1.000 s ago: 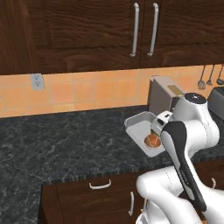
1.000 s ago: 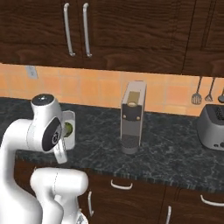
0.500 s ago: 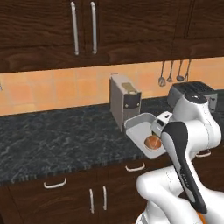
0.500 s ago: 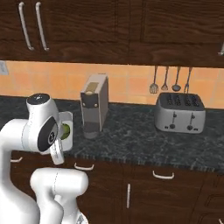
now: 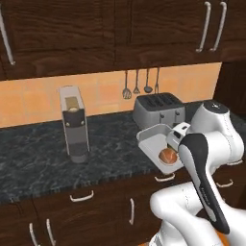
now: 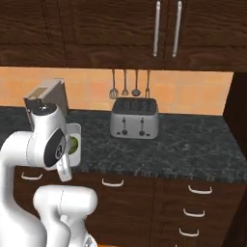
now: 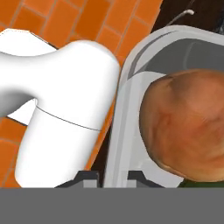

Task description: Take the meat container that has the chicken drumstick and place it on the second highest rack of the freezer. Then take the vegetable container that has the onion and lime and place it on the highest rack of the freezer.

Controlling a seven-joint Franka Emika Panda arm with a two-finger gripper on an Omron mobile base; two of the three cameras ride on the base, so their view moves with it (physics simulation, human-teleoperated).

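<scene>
My gripper (image 7: 113, 177) is shut on the rim of the vegetable container (image 7: 127, 109), a pale grey tray held in the air in front of the arm. The reddish-brown onion (image 7: 188, 127) lies in it, with a sliver of the green lime (image 7: 197, 183) below it. From the left base view the vegetable container (image 5: 149, 137) hangs over the counter's front edge with the onion (image 5: 168, 154) inside. The right base view gives the tray (image 6: 77, 131) edge-on beside the arm, with the lime (image 6: 75, 144) in it. The freezer, its racks and the meat container with the chicken drumstick are out of view.
A dark stone counter (image 5: 43, 153) runs across, with a coffee machine (image 5: 74, 122) and a silver toaster (image 5: 158, 109) on it. Utensils (image 6: 128, 84) hang on the orange backsplash. Dark cabinets sit above and below. A dark tall panel (image 6: 239, 120) closes the right end.
The whole picture has shifted: the base has driven right along the counter, so the coffee machine and toaster slid left. The tray stays in my shut gripper.
</scene>
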